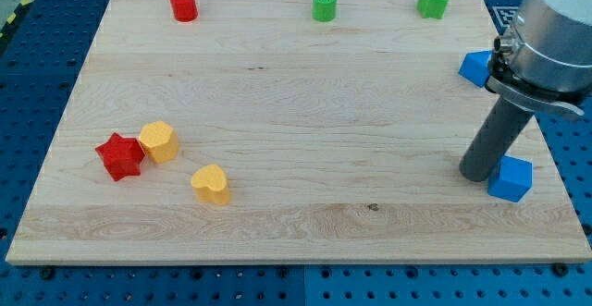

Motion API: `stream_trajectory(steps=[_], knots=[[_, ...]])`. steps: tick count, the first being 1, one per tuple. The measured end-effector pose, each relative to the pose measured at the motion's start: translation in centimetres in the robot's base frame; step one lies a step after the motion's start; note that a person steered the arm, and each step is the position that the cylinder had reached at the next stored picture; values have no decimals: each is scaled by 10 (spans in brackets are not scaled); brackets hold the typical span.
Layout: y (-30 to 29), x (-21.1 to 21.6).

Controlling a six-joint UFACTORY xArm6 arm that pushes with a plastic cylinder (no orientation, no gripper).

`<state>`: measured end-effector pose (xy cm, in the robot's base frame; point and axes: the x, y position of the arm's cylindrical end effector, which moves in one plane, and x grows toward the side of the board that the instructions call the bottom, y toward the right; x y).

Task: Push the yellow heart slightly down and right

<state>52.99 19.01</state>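
The yellow heart [211, 185] lies on the wooden board at the lower left. Up and left of it sit a yellow hexagon block [159, 141] and a red star [119, 156], touching each other. My tip [479, 172] rests on the board at the far right, far from the heart, right beside a blue cube [511, 178].
A red cylinder [184, 5], a green cylinder [324, 5] and a green star [433, 1] stand along the view's top edge. A second blue block [474, 67] is partly hidden behind the arm at the right edge.
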Motion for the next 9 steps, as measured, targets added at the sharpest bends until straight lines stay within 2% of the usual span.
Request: stream_trajectory(steps=[1, 2, 4, 6, 9], knots=[[-4, 0], [-31, -6], [-146, -32], [-236, -23], [-320, -9]])
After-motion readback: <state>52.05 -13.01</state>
